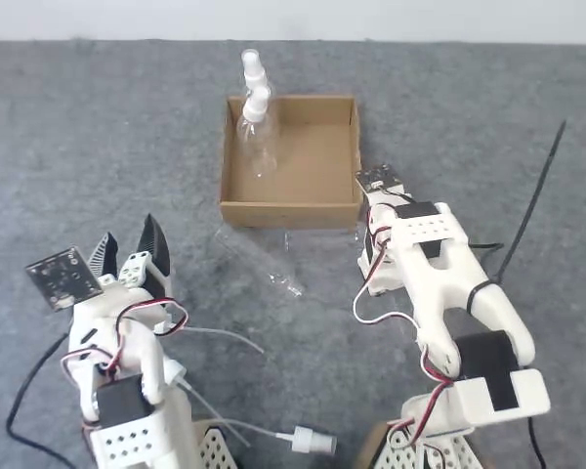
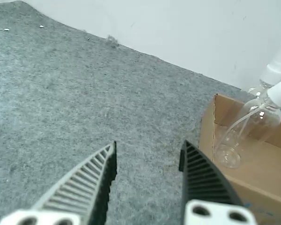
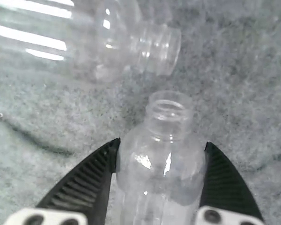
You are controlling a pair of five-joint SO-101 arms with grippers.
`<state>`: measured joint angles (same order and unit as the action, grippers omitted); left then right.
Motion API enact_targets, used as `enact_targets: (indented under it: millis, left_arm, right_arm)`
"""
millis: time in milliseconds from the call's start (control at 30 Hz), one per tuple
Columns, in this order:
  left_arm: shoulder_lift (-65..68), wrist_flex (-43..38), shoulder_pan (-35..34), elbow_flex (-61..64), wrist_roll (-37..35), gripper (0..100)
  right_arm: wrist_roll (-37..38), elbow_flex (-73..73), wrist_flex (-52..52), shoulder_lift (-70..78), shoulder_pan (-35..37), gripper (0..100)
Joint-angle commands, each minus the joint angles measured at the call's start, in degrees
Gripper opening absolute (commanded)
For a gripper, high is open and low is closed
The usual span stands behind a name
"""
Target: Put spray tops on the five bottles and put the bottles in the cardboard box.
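Right gripper straddles uncapped bottle's body, jaws part open, not yet closed on it. Bottle's long axis runs along the fingers, open neck pointing away from gripper. Second bottle lies on surface just ahead, crosswise, neck near first bottle's mouth, not touching.

Left gripper gapes wide, holds nothing. Box ahead of it, capped bottle tilted inside. Spray top lies well behind left gripper.

The left arm and right arm are white plastic shells with black motor blocks and looping red, black and white wires. The left pincer and right pincer have black, tapering, ribbed fingers set in white mounts behind them.
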<state>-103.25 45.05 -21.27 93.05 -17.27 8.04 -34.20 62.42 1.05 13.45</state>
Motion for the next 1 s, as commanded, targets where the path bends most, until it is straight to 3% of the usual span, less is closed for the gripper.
enact_targets:
  millis: [0, 600, 800, 967]
  left_arm:
    - [-0.97, -1.93, -0.44, -0.48, 0.44, 21]
    - [-0.97, -1.93, -0.44, -0.48, 0.44, 21]
    - [-0.97, -1.93, -0.44, -0.48, 0.44, 21]
    - [-0.97, -1.93, -0.44, -0.48, 0.44, 21]
  right_arm:
    - [-0.26, 1.67, 0.75, -3.91, -0.75, 23.1]
    - [-0.18, 1.93, 0.4, -3.91, -0.48, 23.2]
    - [-0.18, 1.93, 0.84, -3.91, -0.48, 34.4]
    - [-0.18, 1.93, 0.84, -3.91, -0.48, 30.0]
